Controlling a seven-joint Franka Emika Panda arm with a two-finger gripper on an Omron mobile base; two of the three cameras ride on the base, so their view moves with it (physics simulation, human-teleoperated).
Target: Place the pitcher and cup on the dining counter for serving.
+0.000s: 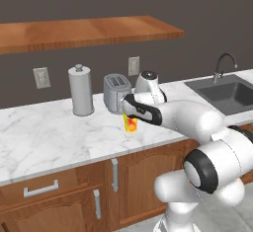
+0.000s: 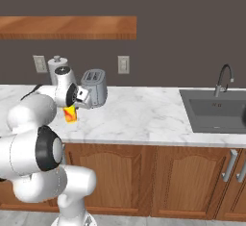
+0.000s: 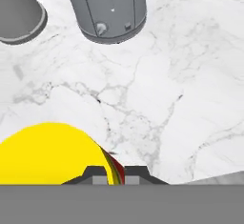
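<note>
Toaster [image 1: 116,93], canister [image 1: 80,90] behind cup [image 1: 130,124]

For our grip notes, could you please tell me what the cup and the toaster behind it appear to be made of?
The cup: probably glossy plastic, judging by its flat, opaque yellow with a red-orange mark. The toaster: likely brushed metal, given its dull grey sheen, though the render leaves this open.

White grey-veined marble counter [image 1: 49,132] on brown wood cabinets runs under my jaws. Directly below them: yellow cup [image 1: 130,124], red-orange mark on its side; whether it rests on the marble or hangs just above it, I cannot tell. Just beyond the jaws stands a grey toaster [image 1: 116,92]; beyond and left, a tall grey canister [image 1: 80,90]. Far right, a sunken grey sink [image 1: 232,94] with curved faucet [image 1: 223,66].
</note>
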